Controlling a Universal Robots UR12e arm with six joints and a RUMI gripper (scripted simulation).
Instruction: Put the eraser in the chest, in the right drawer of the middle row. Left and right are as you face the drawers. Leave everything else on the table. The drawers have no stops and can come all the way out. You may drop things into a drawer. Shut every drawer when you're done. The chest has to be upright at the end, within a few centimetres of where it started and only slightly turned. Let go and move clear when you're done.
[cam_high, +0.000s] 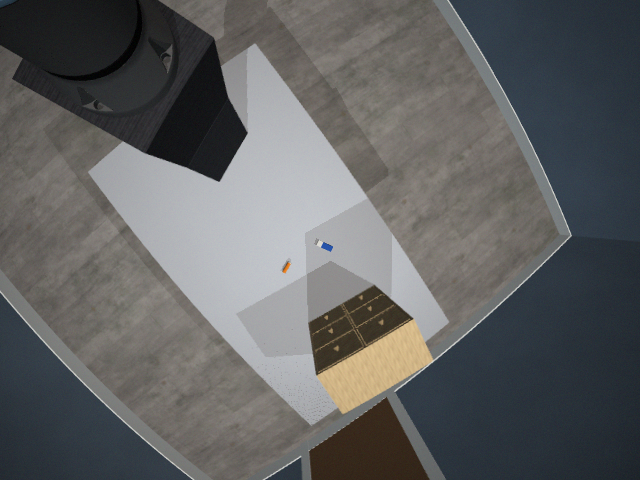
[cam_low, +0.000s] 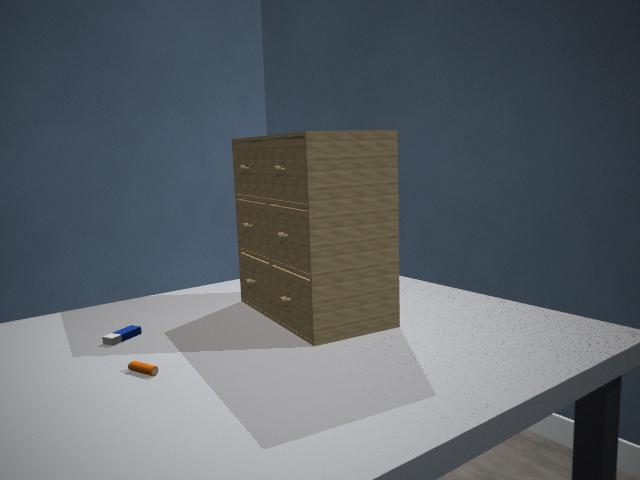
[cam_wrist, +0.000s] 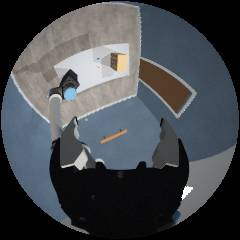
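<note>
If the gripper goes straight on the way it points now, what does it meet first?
The open gripper is high above the room, pointing at the blue wall; nothing is between its fingers. The way looks free; the table lies off to one side.

You see a small orange cylinder (cam_low: 142, 367) lying on its side on the grey table (cam_low: 465, 351), near the front left. The table stands on a dark leg (cam_low: 594, 428) over a grey wood-grain floor (cam_high: 439, 103), with blue walls (cam_low: 129, 129) behind.

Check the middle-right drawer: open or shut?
Shut. The middle-right drawer sits flush with the chest front, like its neighbours.
</note>
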